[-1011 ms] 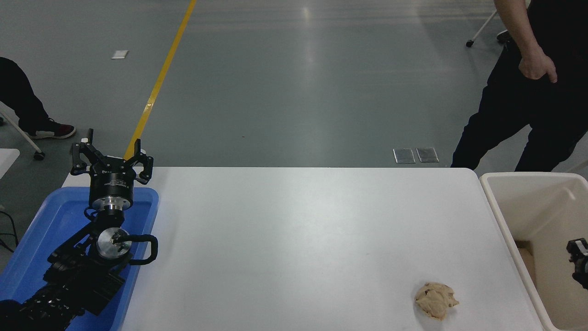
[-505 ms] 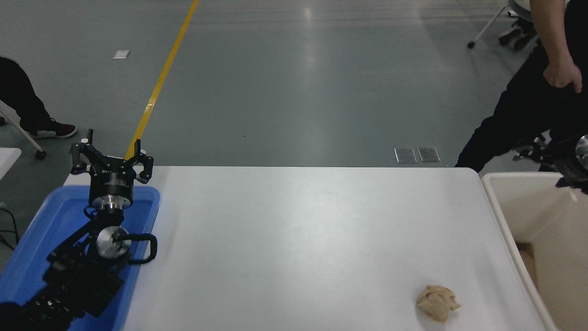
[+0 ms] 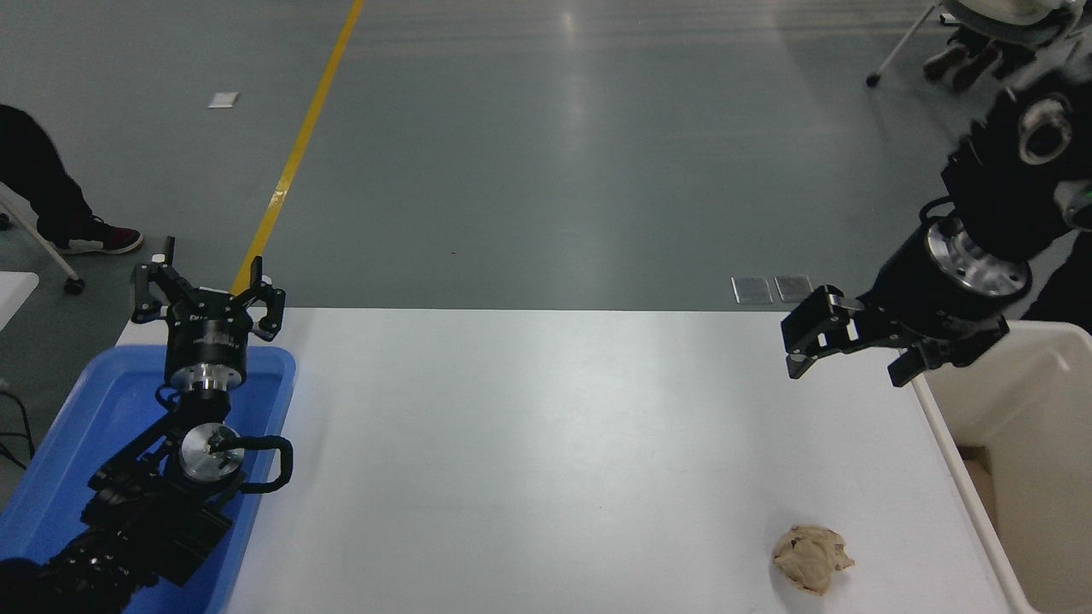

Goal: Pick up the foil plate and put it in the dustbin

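The white table (image 3: pixel 546 443) is set in the middle, with the blue plastic tray (image 3: pixel 51 460) placed at its left end and the big cream plastic dustbin (image 3: pixel 1024 409) stood just beside its right end. The black left gripper (image 3: pixel 207 294) is held over the far end of the tray, and the black right gripper (image 3: pixel 849 350) is held above the table's far right corner, just left of the dustbin. The small crumpled tan paper wad (image 3: pixel 810 556) is found on the table near the front right, well apart from the tray.
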Motion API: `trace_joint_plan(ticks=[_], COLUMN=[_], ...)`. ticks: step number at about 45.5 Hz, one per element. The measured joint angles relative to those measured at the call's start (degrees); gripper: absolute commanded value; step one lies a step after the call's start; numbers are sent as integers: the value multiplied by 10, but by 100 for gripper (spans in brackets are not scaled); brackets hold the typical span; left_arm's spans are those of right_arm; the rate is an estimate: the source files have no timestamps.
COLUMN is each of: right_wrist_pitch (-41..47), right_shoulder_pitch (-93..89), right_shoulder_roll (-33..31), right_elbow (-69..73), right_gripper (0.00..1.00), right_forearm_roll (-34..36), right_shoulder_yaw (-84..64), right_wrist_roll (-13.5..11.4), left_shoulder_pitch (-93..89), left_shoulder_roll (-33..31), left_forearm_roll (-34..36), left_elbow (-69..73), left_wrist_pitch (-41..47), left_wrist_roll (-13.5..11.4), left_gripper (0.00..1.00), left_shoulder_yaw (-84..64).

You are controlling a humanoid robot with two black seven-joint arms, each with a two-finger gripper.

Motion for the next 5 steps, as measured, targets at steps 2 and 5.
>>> trace_joint_plan(ticks=[2,5], right_wrist_pitch=[3,6], right_shoulder_pitch=[7,18], right_shoulder_roll=[6,14], right_elbow=[5,12], right_gripper=[100,100], right_forearm_roll=[7,16], right_shoulder_yaw=[-2,-5], right_wrist_roll=[0,0], left_shoulder_pitch=[0,0], left_shoulder_roll=[0,0], left_forearm_roll=[0,0], left_elbow=[0,0], left_wrist_pitch=[0,0], left_wrist_roll=[0,0], left_gripper=[99,99], left_shoulder_yaw=[0,0])
